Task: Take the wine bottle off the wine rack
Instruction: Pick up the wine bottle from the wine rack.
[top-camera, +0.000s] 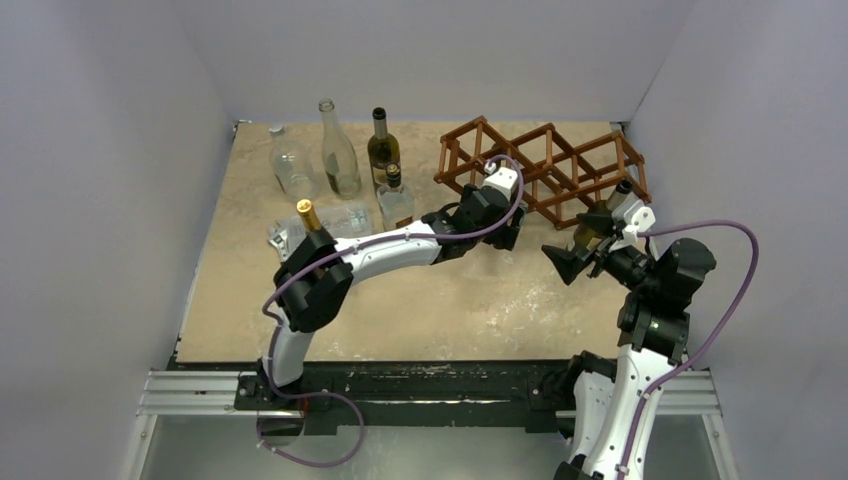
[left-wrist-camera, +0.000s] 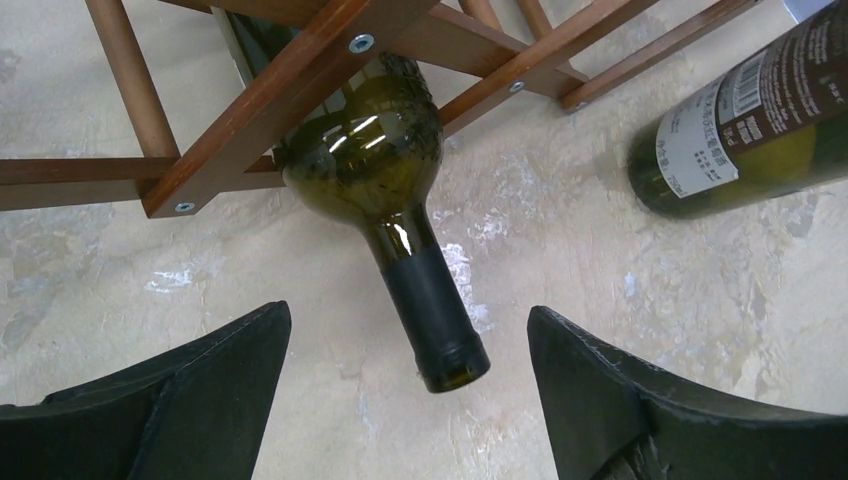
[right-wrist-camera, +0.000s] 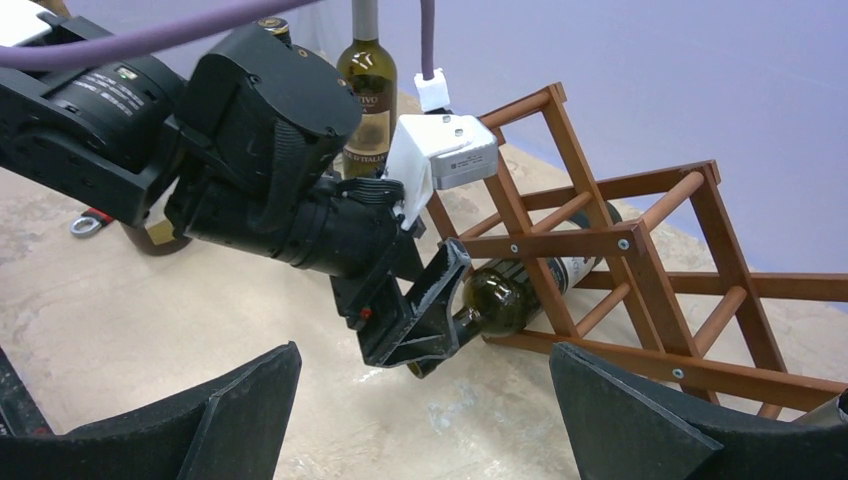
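Now the left gripper (left-wrist-camera: 408, 325) gapes astride the neck of the bottle (left-wrist-camera: 380, 150), seemingly clear of it; the right gripper (right-wrist-camera: 423, 352) gapes too. Close centred, then draw straight out.

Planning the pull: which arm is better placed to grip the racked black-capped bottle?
Left: left gripper, open, straddles the wine bottle at its neck, by the wine rack; right gripper farther off.

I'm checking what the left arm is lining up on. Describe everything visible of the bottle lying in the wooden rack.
The wine bottle is glossy dark green glass with a black capsule on its neck and a pale label on the body. It lies on its side in a cell of the wine rack, resting on the wooden slats, neck sticking out. The open left end effector straddles the neck, not touching it.
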